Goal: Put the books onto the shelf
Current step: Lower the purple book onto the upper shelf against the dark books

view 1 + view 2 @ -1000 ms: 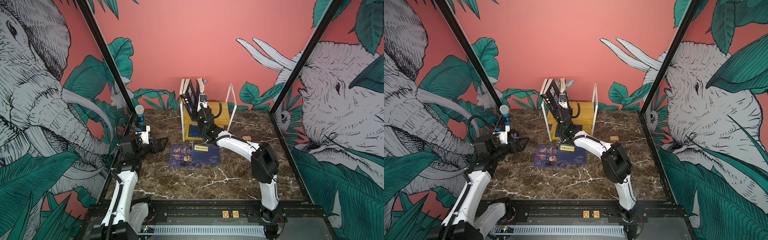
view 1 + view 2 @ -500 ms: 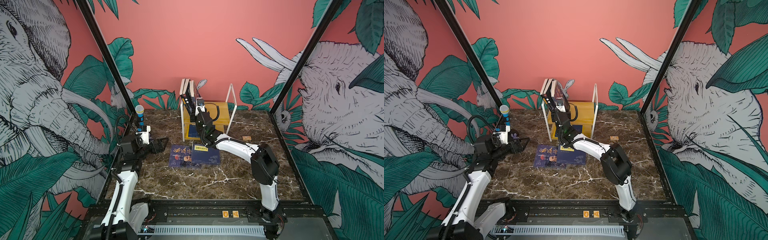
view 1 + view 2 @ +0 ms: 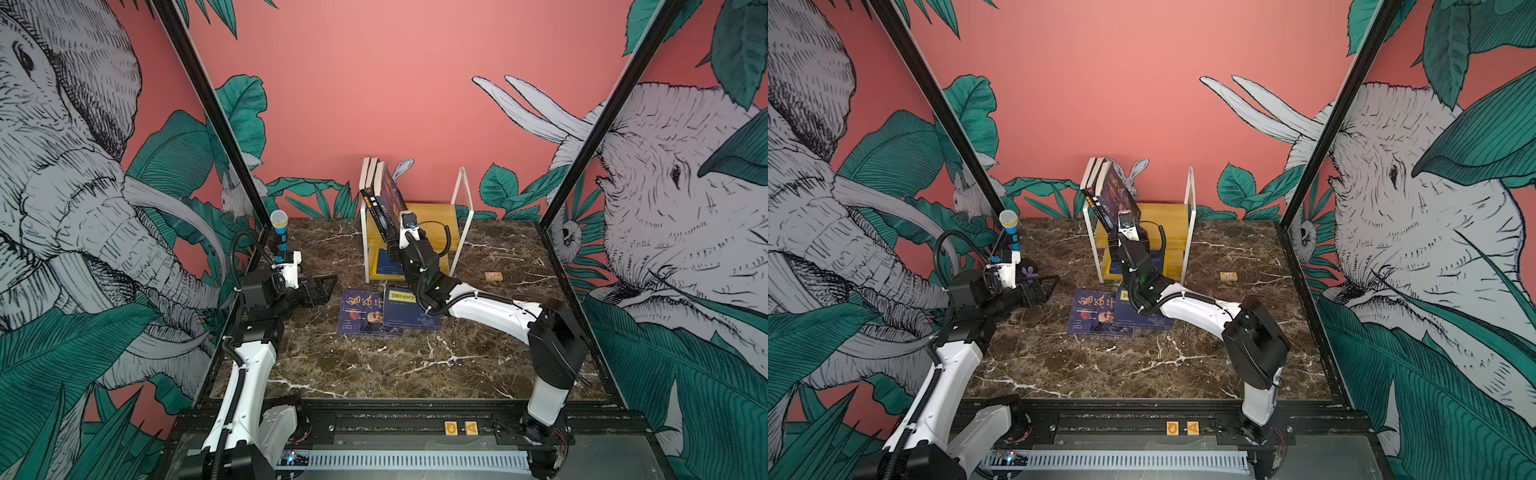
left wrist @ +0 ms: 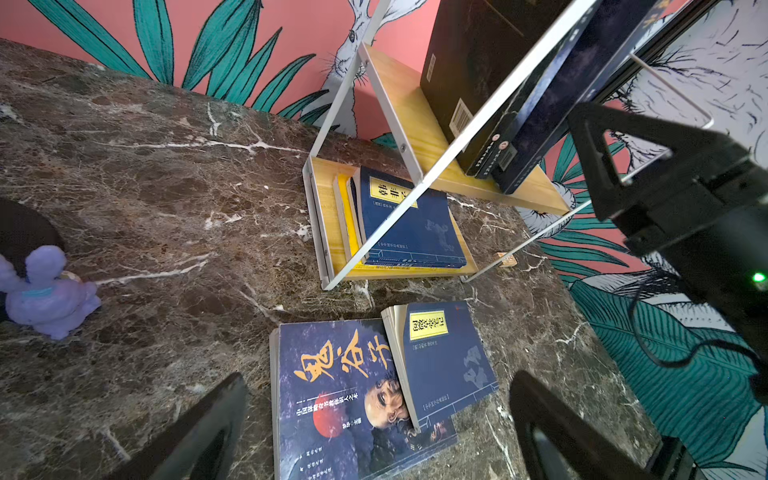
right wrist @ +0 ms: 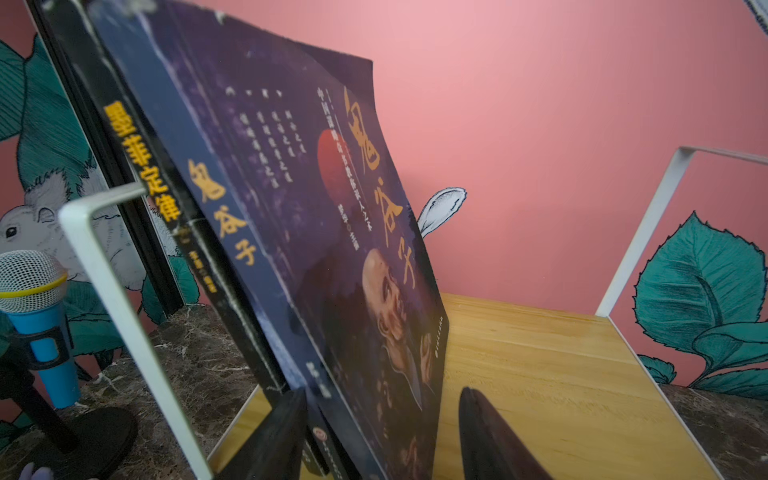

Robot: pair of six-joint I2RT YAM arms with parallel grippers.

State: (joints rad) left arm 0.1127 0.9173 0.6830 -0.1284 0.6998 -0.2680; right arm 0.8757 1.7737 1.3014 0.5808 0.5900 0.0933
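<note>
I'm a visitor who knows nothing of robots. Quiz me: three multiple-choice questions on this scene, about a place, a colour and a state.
1. Where does the flat portrait book lie?
A) on the table, in front of the shelf
B) on the shelf's lower board
C) in a tool
2. What colour is the microphone's handle?
A) red
B) blue
C) green
3. How is the left tool?
A) shut on a book
B) shut on the microphone
C) open, empty
Key: 1 A, table under it, shelf behind; 2 B, blue below the silver head; 3 C, jaws apart, nothing between.
</note>
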